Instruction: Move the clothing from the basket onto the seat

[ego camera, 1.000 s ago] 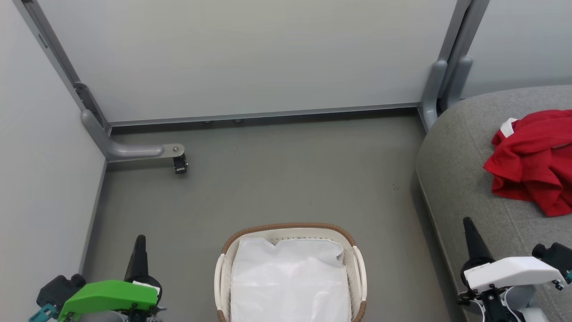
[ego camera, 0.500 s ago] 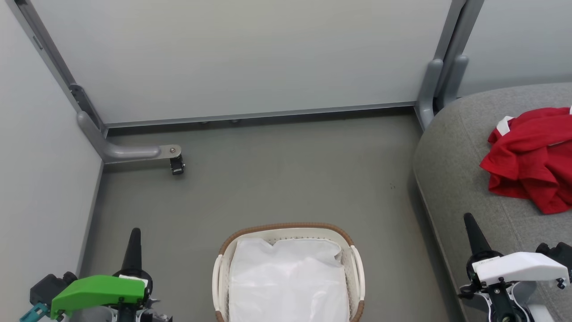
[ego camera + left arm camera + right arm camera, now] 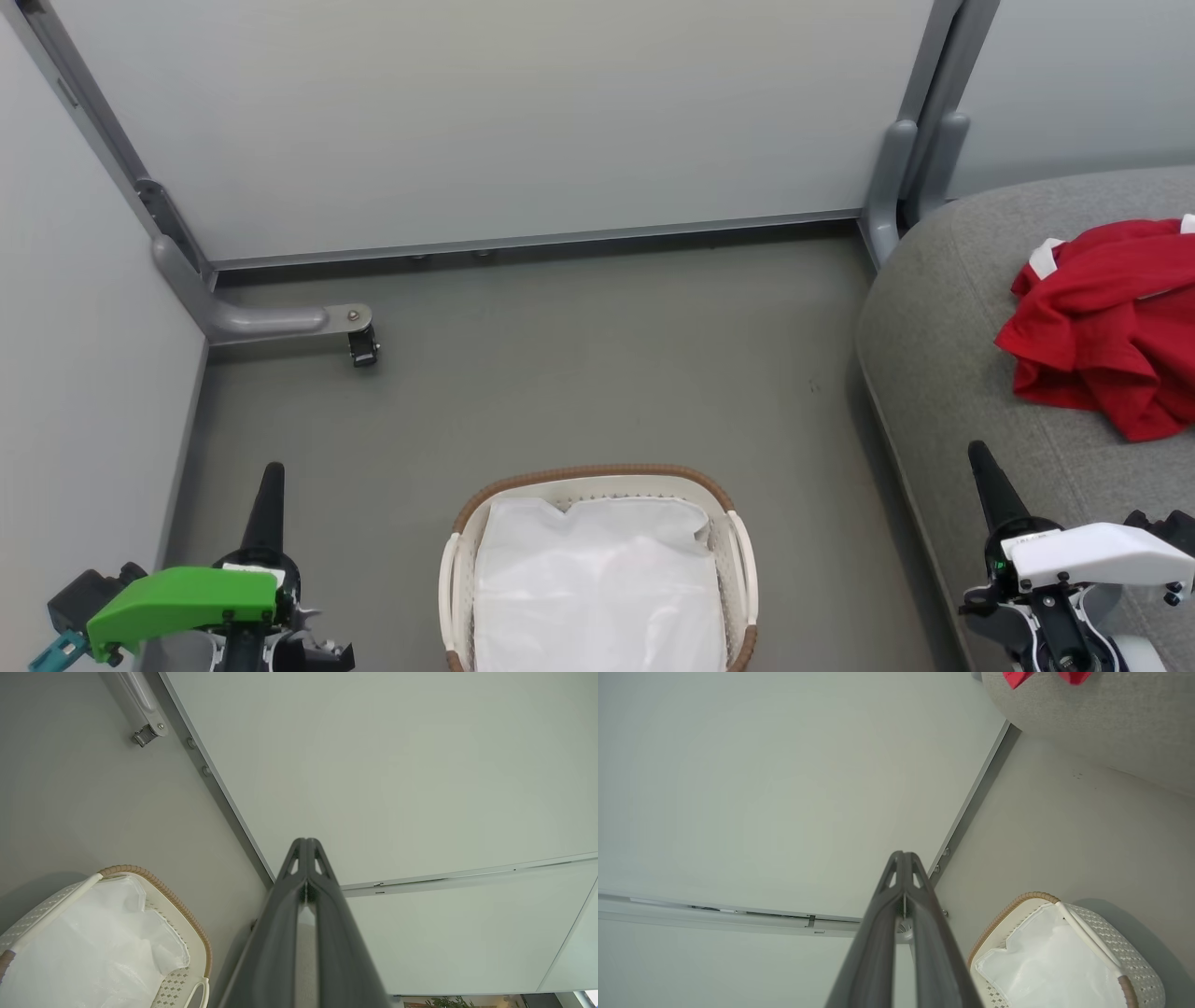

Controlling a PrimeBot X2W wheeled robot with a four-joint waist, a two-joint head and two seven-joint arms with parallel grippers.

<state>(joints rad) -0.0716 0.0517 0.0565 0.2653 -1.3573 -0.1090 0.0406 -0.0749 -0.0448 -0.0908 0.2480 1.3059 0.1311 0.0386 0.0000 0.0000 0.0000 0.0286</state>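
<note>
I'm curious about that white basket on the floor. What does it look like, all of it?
The basket is oval and looks like white plastic, with perforated sides, a brown woven rim around its far end and a white handle on each side. It stands upright on the grey floor. A crumpled white liner covers its inside. The head view cuts off its near end.

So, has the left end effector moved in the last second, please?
Yes. In the head view the left end effector has crept up and slightly left against the basket: its tip was below the far rim's level, now just above.
</note>
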